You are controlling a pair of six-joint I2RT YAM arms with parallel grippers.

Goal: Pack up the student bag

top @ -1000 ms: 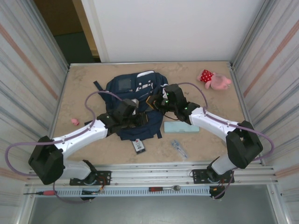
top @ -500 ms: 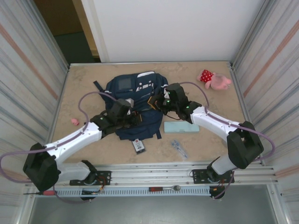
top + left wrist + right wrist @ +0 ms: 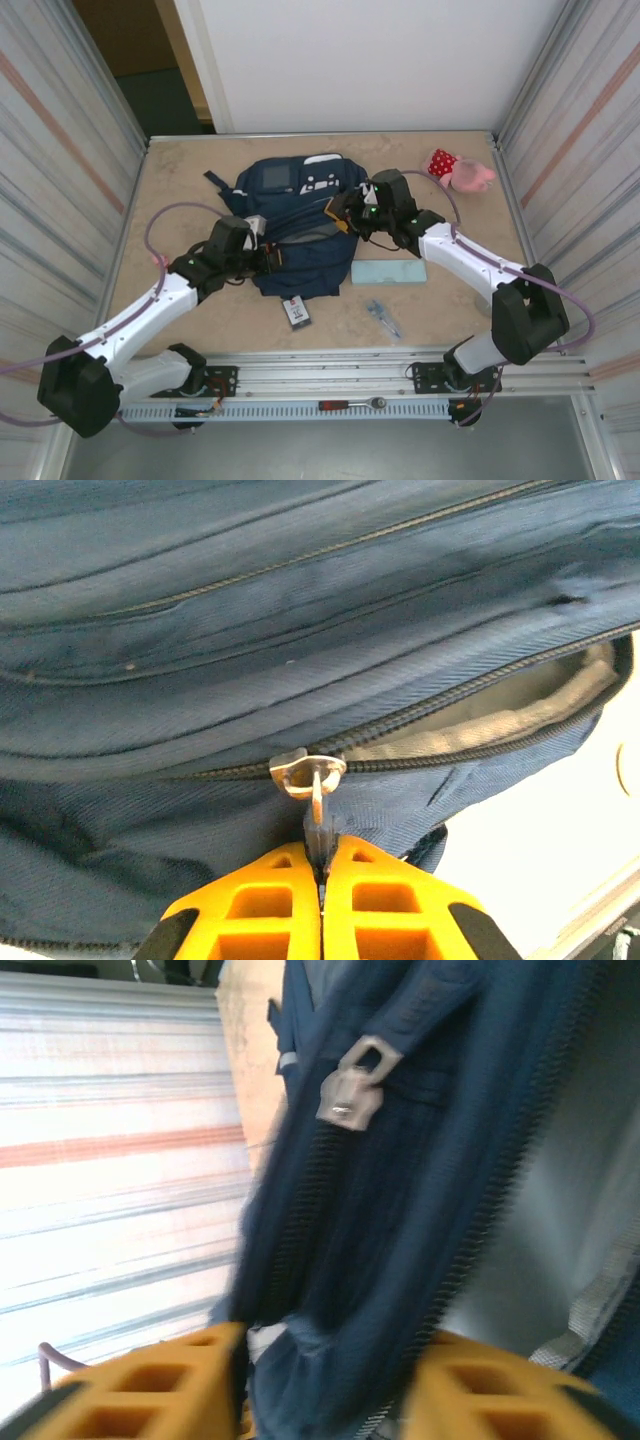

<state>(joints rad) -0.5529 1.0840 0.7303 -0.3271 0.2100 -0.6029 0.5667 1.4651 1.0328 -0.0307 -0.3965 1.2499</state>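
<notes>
Now, from above, the student bag [image 3: 295,190] lies at upper centre of the table. The left gripper [image 3: 268,256] has moved slightly to the left, and the right gripper [image 3: 342,212] sits at the bag's right edge. On the left wrist, the orange jaws are newly clenched on the zipper pull [image 3: 316,815], with pale lining [image 3: 500,715] showing at right. On the right wrist, the jaws have just sprung apart, a navy fold loose between them. Probably the compartment is being unzipped; nothing is packed yet.
</notes>
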